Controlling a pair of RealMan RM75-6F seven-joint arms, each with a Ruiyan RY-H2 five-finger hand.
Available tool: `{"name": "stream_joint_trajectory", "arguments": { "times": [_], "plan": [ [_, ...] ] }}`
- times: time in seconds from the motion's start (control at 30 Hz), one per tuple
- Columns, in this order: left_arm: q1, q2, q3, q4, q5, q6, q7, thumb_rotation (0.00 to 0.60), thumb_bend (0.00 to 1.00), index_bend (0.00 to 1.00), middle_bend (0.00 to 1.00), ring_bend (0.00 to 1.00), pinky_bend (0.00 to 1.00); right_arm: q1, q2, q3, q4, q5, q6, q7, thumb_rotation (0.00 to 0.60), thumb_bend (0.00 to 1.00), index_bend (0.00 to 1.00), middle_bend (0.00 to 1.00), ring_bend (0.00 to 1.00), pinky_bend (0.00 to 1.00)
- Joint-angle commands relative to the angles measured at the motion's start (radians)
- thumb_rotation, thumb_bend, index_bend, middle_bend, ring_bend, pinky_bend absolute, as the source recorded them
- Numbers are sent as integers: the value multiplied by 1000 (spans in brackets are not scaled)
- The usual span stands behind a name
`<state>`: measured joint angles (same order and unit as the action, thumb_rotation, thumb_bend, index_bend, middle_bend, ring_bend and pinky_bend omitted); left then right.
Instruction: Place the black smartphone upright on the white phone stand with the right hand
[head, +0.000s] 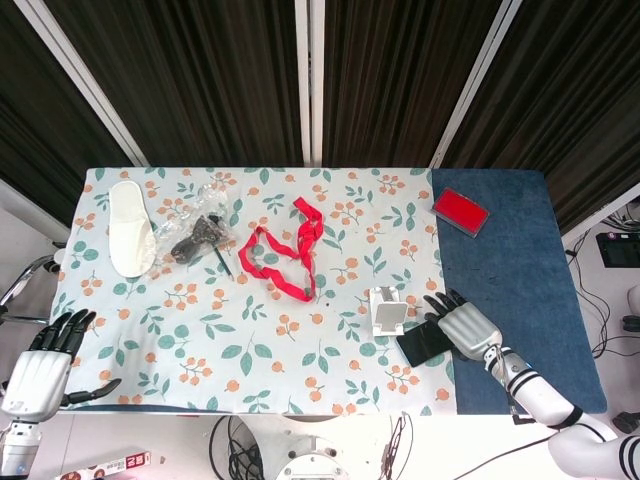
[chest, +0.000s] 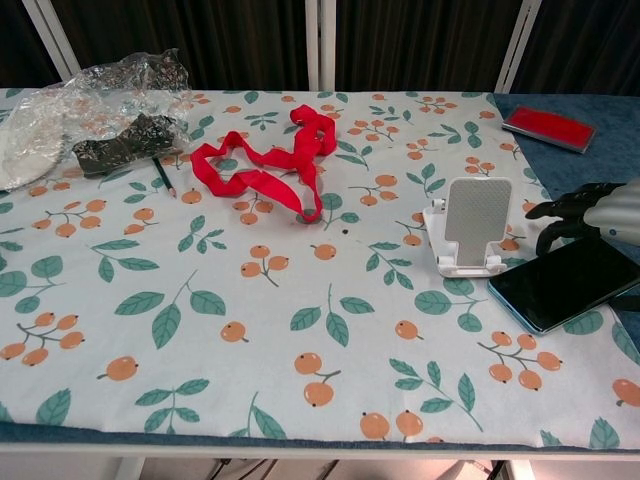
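A: What's behind the counter (head: 500, 270)?
B: Dark pleated curtains (head: 220, 80), split by white posts (head: 310, 80).
A: And the counter's top?
B: A leaf-and-berry cloth (head: 200, 340) over most of it, blue felt right of that cloth.
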<state>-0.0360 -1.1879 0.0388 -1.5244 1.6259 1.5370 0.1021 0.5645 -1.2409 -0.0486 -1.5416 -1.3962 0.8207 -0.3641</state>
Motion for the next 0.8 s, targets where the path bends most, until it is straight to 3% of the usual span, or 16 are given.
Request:
{"name": "stream_joint_trajectory", "arguments": {
  "times": [0.03, 0.37, 0.53, 0.7, 0.8],
  "plan": [
    [0, 0, -1, 1, -2, 0, -1, 241, 19, 72, 83, 77, 209, -1, -1, -3, 3, -5, 4, 4, 600, 179, 484, 0, 0, 0],
    [0, 3, -1, -1, -4, -1, -6, 241, 19, 72, 83, 77, 209, -19, -4, -10, 16, -59, 67, 50, 600, 228, 695, 3, 0, 0],
    [-2, 4, -2, -2, -7, -4, -9, 244, 19, 72, 83, 77, 209, -27, -1, -15, 24, -79, 86, 78, 600, 237, 736, 90, 4, 0],
    [-5, 5, 1, -5, -11, -16, -14, 240, 19, 72, 83, 77, 209, -30, 2, -17, 26, -87, 93, 88, 600, 239, 746, 193, 121, 6],
    [-6, 6, 1, -6, -11, -17, -16, 242, 19, 72, 83, 77, 209, -31, 2, -16, 26, -91, 98, 100, 600, 253, 747, 246, 238, 60]
  ]
}}
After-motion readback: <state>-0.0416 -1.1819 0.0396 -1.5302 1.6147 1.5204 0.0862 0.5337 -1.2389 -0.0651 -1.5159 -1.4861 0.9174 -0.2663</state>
